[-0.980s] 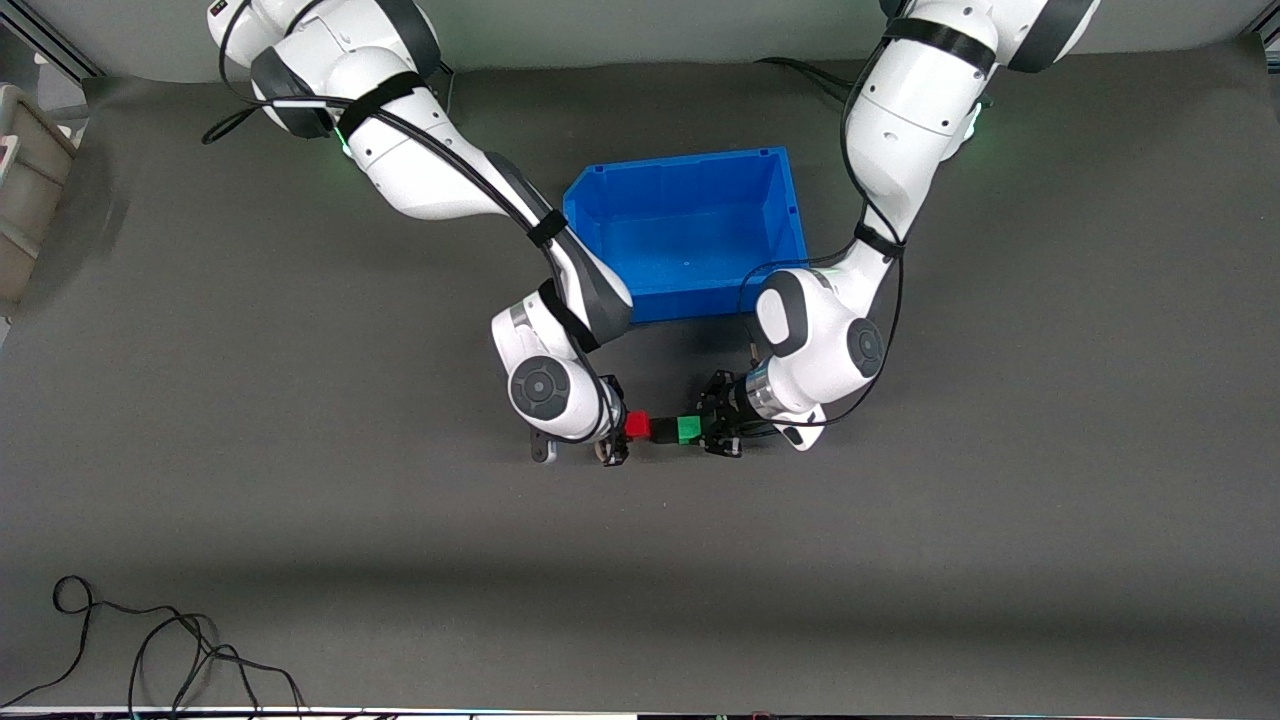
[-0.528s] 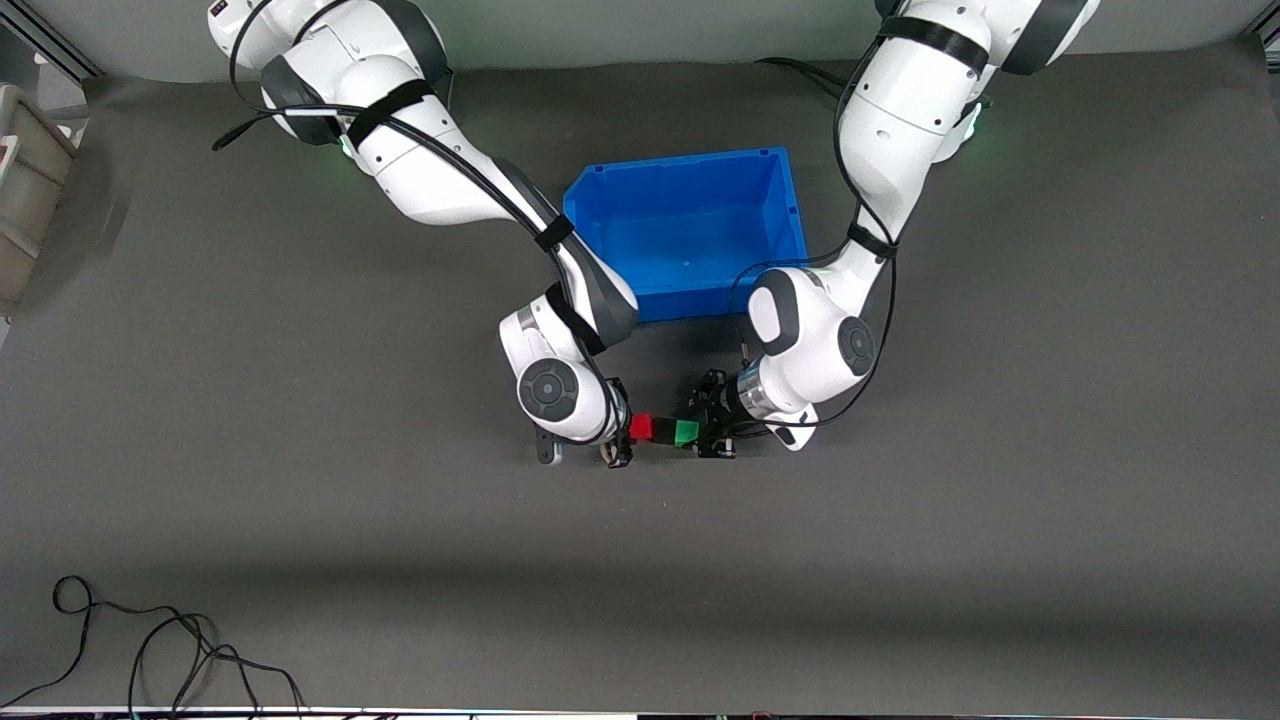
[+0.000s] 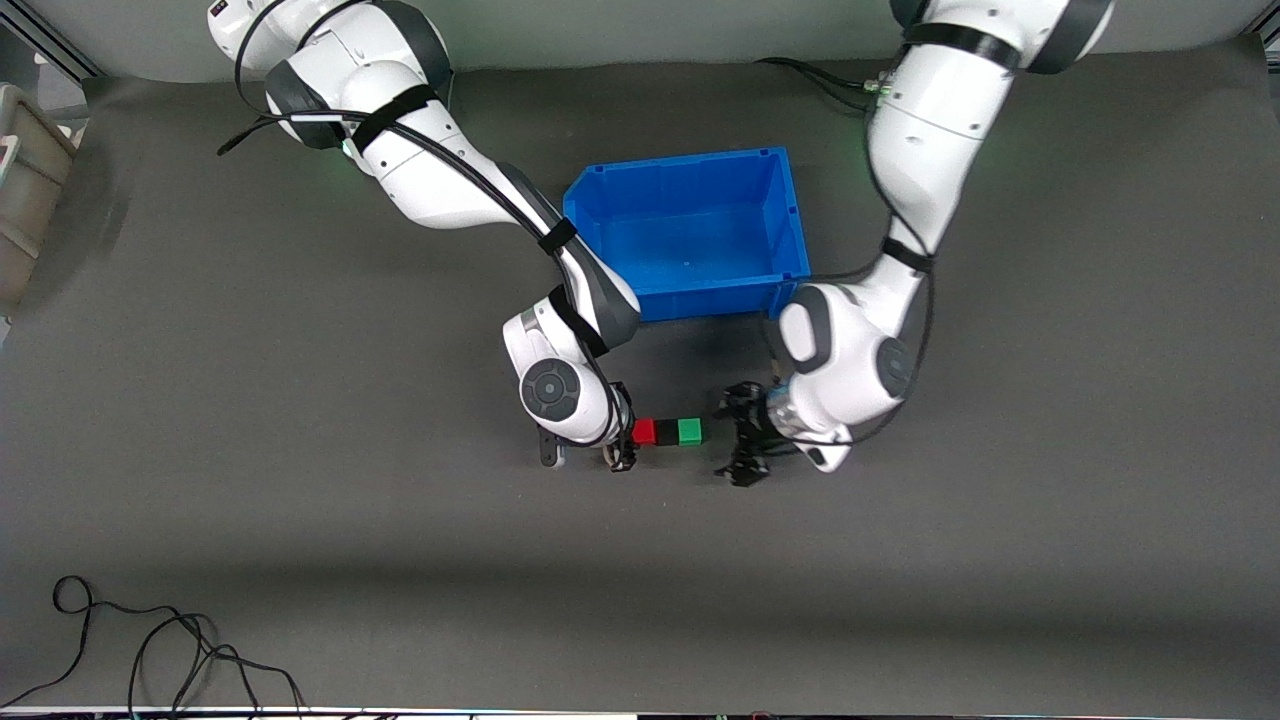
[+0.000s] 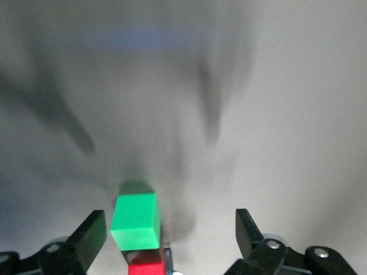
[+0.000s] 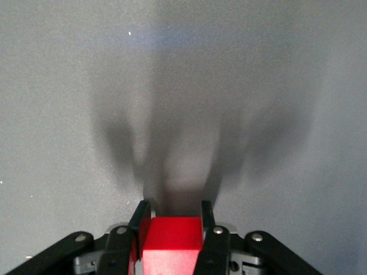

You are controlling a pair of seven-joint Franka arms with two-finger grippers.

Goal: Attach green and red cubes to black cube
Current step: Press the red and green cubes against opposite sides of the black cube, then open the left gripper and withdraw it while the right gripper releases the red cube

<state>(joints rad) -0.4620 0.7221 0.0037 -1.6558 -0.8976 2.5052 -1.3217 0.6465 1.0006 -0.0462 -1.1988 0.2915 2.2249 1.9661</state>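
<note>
The red cube [image 3: 644, 432], the black cube [image 3: 666, 432] and the green cube [image 3: 689, 431] form one joined row, black in the middle. My right gripper [image 3: 628, 434] is shut on the red cube [image 5: 171, 246] and holds the row by that end. My left gripper [image 3: 736, 438] is open and empty, a short gap away from the green end. In the left wrist view the green cube [image 4: 136, 220] lies between the spread fingers [image 4: 87, 239], close to one finger without touching it. The red cube [image 4: 147, 268] shows past the green one, with only a sliver of black between them.
An empty blue bin [image 3: 790, 225] stands on the dark mat, farther from the front camera than the cubes. A beige container [image 3: 25, 190] sits at the right arm's end of the table. Loose black cable [image 3: 150, 650] lies near the front edge.
My left gripper has opened, let go of the green cube and drawn back toward the left arm's end. The right gripper has shifted slightly with the joined row.
</note>
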